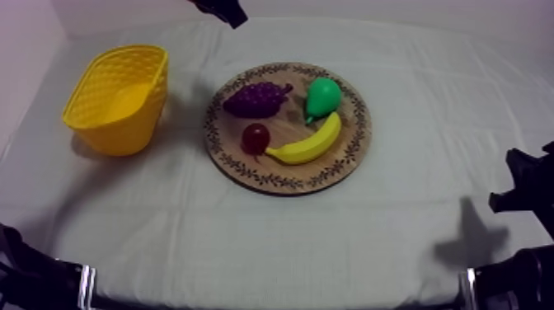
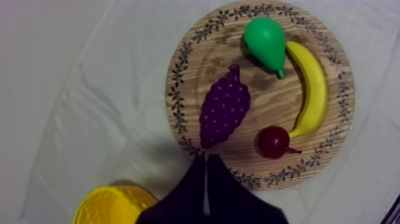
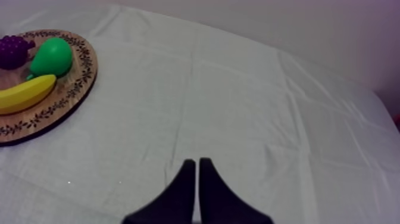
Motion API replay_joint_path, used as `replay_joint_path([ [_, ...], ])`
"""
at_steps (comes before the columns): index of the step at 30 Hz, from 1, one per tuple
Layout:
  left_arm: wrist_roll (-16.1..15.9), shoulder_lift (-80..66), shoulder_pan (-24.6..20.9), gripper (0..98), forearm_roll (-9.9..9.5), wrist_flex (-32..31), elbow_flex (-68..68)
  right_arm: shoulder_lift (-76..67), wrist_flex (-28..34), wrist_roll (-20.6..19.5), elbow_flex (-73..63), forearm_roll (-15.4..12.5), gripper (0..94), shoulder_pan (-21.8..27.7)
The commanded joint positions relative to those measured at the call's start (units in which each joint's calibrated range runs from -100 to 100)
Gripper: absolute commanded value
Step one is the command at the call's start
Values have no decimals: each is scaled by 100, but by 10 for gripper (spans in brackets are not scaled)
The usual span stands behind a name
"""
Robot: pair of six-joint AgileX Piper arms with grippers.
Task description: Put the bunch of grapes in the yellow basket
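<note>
Left wrist view: left jaws pressed together into a narrow wedge, holding nothing. They hang just off the edge of the round wooden board with the patterned rim (image 2: pixel 178 89), tip aimed at the purple bunch of toy grapes (image 2: pixel 223 113).

Grapes lie flat on the basket-side half of the board, stem end toward the green toy pear (image 2: pixel 265 39). They touch neither the small red fruit (image 2: pixel 272 142) nor the yellow toy banana (image 2: pixel 312 89).

The yellow lattice-walled basket (image 1: pixel 115 99) stands on the bench beside the board with a strip of cloth between. It looks empty.

Right jaws also closed into a wedge with nothing held, over bare cloth well off to the board's far side. Not involved.

Handling guess: moulded toy, so probably light and rigid, with a bumpy skin that gives some bite. The body tapers, so a pinch near the narrow end could squirt it out. Best to take it across the widest part of the cluster, not the thin stem. Jaws must open first; there is room on both flanks.
</note>
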Motion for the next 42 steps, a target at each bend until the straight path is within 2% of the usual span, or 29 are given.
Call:
replay_joint_path([
  [1,-15,1,-1,0,19,-110,73,-2,-1,1,-1,1,5,1],
  [11,-180,-2,-3,0,107,-570,281,-2,-1,1,-1,1,5,1],
  [14,-487,-11,-5,0,121,-638,246,-2,-1,1,-1,1,5,1],
  [18,-1077,-22,-37,0,132,-696,158,-2,-1,0,-1,1,5,1],
  [21,-1434,-36,-51,0,45,-743,165,-2,-1,1,-1,1,5,1],
  [24,-1650,-45,-57,0,-65,-798,217,-2,-1,1,-1,1,5,1],
  [28,-1750,-55,-68,0,-128,-908,327,-2,-1,1,-1,1,5,1],
  [33,-1712,-86,-79,6,-141,-1040,472,-2,-1,1,-1,1,5,1],
  [35,-1698,-89,-84,84,-131,-1058,502,-2,-1,1,-1,1,5,1],
  [36,-1703,-90,-86,161,-125,-1063,522,-2,-1,1,-1,1,5,1],
  [40,-1539,-98,-98,597,-165,-1165,642,-2,-1,1,-1,1,5,1],
  [42,-1426,-95,-109,741,-189,-1208,702,-2,-1,1,-1,1,5,1],
])
